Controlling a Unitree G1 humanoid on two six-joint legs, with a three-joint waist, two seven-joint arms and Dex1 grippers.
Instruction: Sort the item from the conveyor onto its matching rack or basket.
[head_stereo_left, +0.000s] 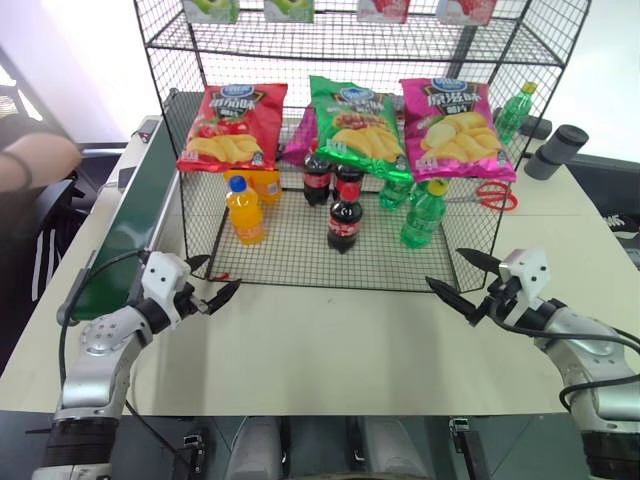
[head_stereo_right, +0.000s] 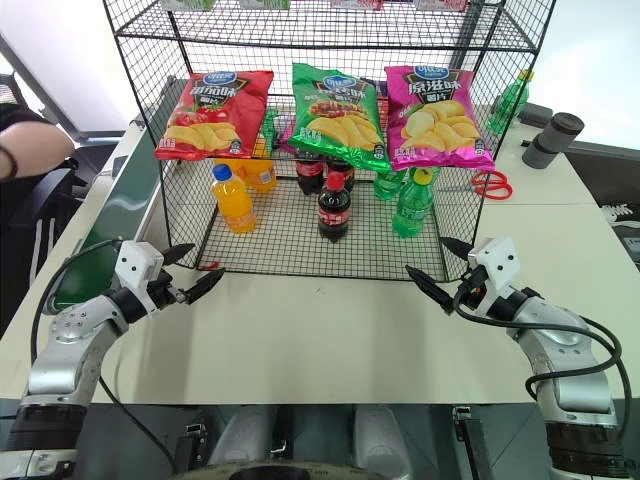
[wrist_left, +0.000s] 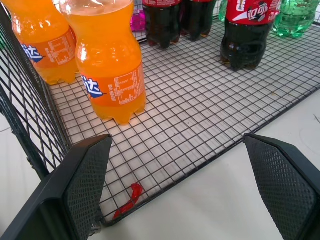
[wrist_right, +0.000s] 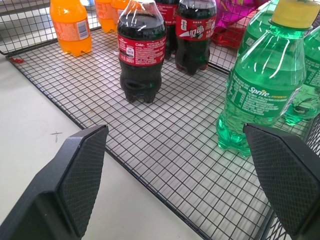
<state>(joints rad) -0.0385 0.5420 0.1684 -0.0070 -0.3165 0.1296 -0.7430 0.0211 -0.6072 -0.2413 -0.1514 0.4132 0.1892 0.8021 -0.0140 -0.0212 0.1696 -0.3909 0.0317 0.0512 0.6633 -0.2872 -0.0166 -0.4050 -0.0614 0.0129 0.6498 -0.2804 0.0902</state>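
Three cola bottles stand upright on the rack's (head_stereo_left: 290, 262) grid floor. The front one, the item (head_stereo_left: 345, 215), has a red cap and red label, and it also shows in the right wrist view (wrist_right: 142, 50). The two others (head_stereo_left: 318, 178) stand just behind it. The conveyor (head_stereo_left: 130, 230) runs along the left of the table with nothing on its green belt. My left gripper (head_stereo_left: 220, 275) hovers open at the rack's front left corner. My right gripper (head_stereo_left: 445, 268) hovers open at the front right corner. Both are empty and apart from the bottles.
Orange bottles (head_stereo_left: 245, 212) stand at the rack's left and green bottles (head_stereo_left: 423, 215) at its right. Chip bags (head_stereo_left: 355, 118) hang on the shelf above. A red scrap (wrist_left: 129, 200) lies at the rack's front edge. Red scissors (head_stereo_left: 490, 195) and a dark cup (head_stereo_left: 555, 150) lie to the right. A person's arm (head_stereo_left: 30, 160) is far left.
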